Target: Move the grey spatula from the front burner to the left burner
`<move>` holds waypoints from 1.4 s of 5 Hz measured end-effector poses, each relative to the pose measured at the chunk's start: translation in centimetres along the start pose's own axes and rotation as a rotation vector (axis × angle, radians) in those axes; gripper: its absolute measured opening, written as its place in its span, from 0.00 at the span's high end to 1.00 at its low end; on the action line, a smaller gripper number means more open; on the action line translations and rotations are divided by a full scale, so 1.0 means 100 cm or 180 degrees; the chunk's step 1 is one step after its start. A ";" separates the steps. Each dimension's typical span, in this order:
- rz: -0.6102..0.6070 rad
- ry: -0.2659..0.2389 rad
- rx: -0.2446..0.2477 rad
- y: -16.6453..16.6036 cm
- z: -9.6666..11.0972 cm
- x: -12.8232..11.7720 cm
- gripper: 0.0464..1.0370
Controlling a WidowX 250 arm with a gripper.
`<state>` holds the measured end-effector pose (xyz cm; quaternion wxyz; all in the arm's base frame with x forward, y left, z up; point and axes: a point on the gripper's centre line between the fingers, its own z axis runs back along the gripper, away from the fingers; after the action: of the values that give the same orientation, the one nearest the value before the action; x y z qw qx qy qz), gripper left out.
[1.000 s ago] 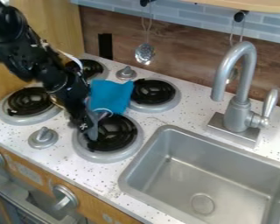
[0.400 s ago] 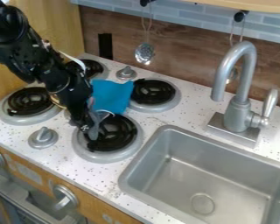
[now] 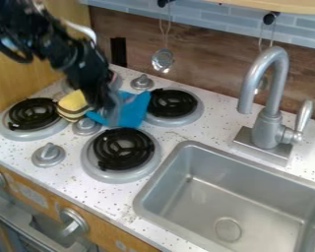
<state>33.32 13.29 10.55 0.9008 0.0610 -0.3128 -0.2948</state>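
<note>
Jaws: your black two-finger gripper [image 3: 109, 117] hangs at the blue cloth, overlapping its left part in the view; whether the jaws are open, closed or gripping the cloth, you cannot tell.

Arm pose: your black robot arm [image 3: 45, 34] enters at the upper left and slants down to the right, its lower end pointing steeply down over the stove.

Cloth, one: bright blue, flat and angular [image 3: 135, 109], between the front right and rear right burners, reaching left behind your gripper.

Soft-looking item, one: yellow on top, with dark and pale stripes along its lower side [image 3: 73, 105], just left of your gripper, beside the front left burner.

Burners: black coils in grey rings; front left [image 3: 34, 114], front right [image 3: 124, 149], rear right [image 3: 173, 103].

Stove-top knobs, three, grey: one below the striped item [image 3: 86, 126], one nearer the front edge [image 3: 48, 154], one at the back [image 3: 141, 82].

Counter: white, speckled [image 3: 206, 127].

Sink: grey, rectangular [image 3: 219, 197], right of the burners.

Faucet: grey, curved [image 3: 272, 93], with a side lever, behind the sink.

Wall: brown wood-grain panel [image 3: 206, 64]; before it hangs a silvery utensil [image 3: 163, 60].
</note>
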 end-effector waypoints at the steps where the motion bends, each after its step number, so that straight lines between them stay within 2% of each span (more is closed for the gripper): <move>1: 0.0172 -0.0129 0.0290 0.032 0.036 -0.003 0.64; 2: 0.0400 0.0002 0.0625 0.064 0.061 -0.032 0.64; 3: 0.0532 0.0284 0.1042 0.092 0.074 -0.058 0.64; 4: 0.0785 0.0713 0.1262 0.119 0.070 -0.101 0.64; 5: 0.0864 0.0901 0.1153 0.141 0.044 -0.136 0.64; 6: 0.0842 0.1016 0.1039 0.140 0.027 -0.150 0.64; 7: 0.0840 0.1047 0.0860 0.132 0.014 -0.158 0.64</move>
<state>29.05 33.16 7.18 0.9540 0.1866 -0.2038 -0.1162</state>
